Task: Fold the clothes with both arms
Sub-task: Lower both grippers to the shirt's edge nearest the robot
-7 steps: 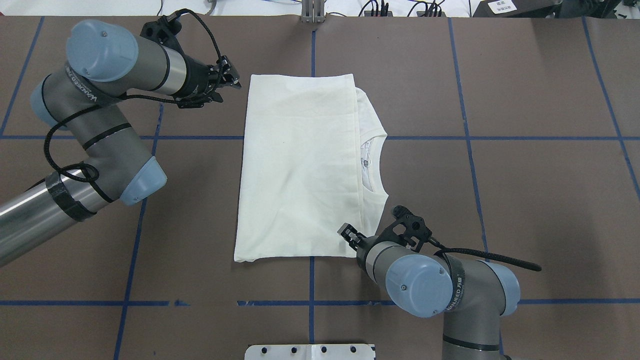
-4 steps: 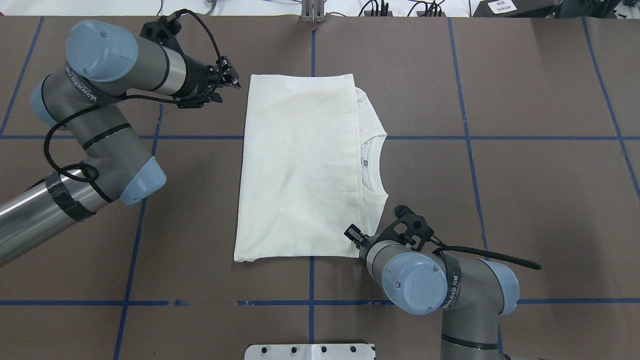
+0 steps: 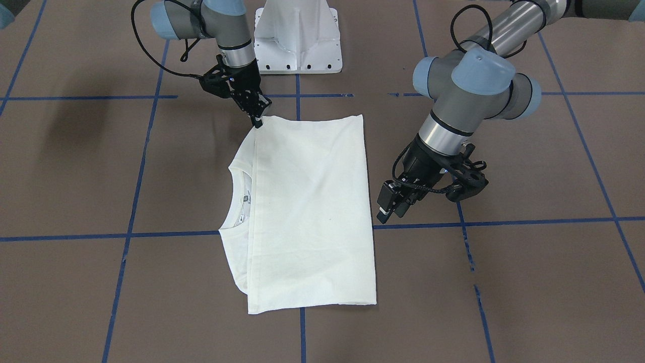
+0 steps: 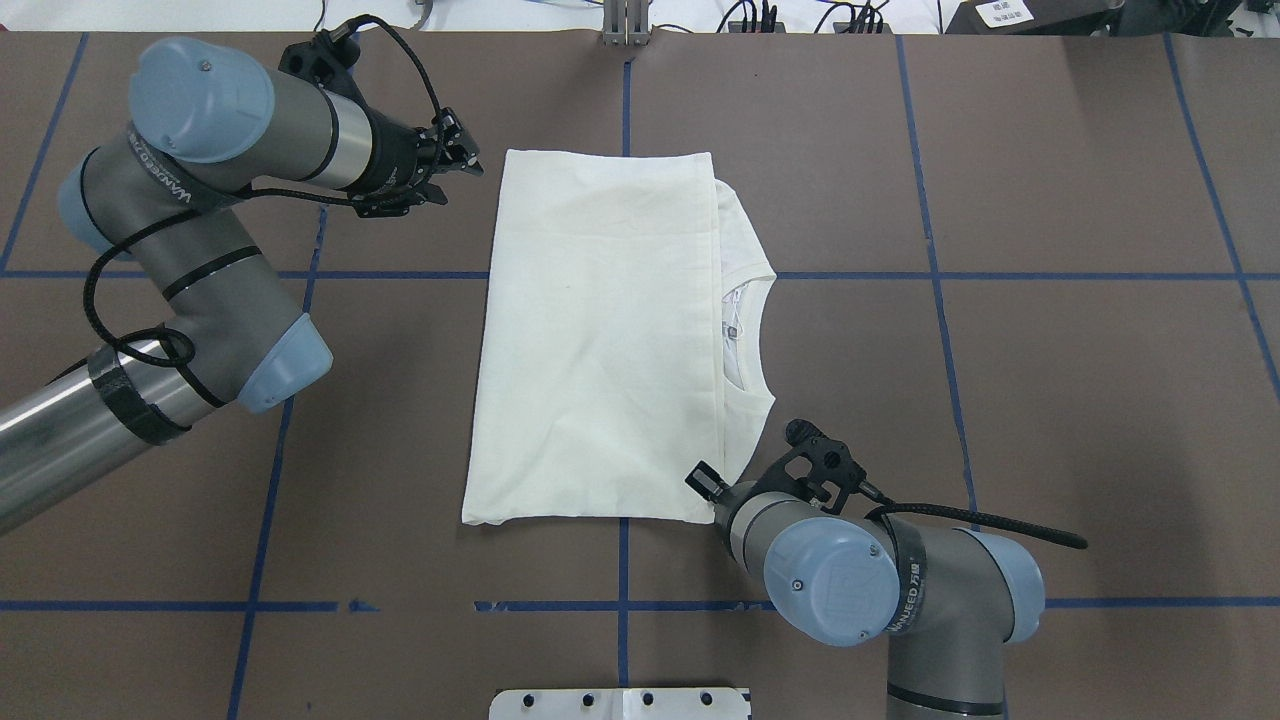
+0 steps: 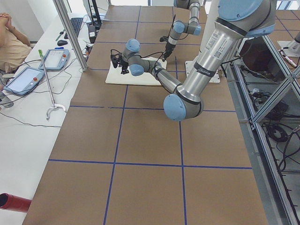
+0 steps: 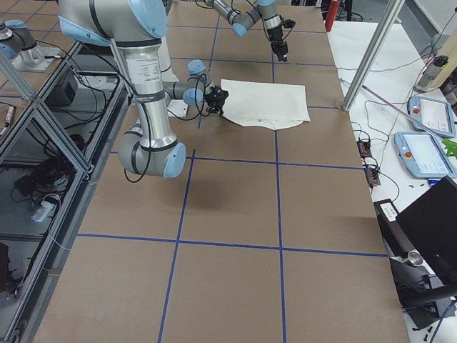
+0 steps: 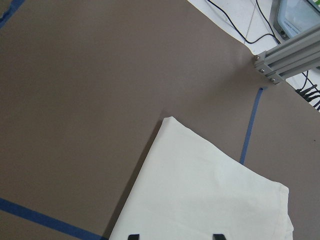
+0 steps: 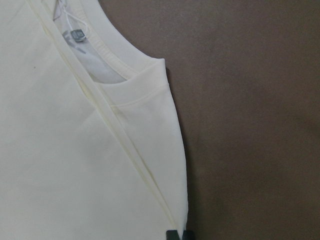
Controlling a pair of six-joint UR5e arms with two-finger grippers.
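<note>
The cream T-shirt (image 4: 600, 330) lies folded on the brown table with its plain side up; the print is hidden. Its collar and label show at the right edge (image 4: 745, 330). It also shows in the front view (image 3: 312, 212) and in both wrist views (image 7: 210, 200) (image 8: 60, 150). My left gripper (image 4: 462, 158) is open and empty, just left of the shirt's far left corner; it also shows in the front view (image 3: 385, 212) and the left wrist view (image 7: 175, 236). My right gripper (image 4: 703, 482) is at the shirt's near right corner, its fingers (image 8: 172, 234) closed on the fabric edge; it also shows in the front view (image 3: 258, 120).
The white pedestal base (image 3: 297, 40) stands at the robot's side of the table. An aluminium post (image 4: 625, 25) and cables sit at the far edge. Blue tape lines cross the brown table (image 4: 1050, 400). Tablets (image 5: 28, 77) lie on the operators' bench.
My right gripper has shifted slightly towards the near edge at the shirt's corner, and the shirt's near hem has moved a little left. My left arm has barely moved.
</note>
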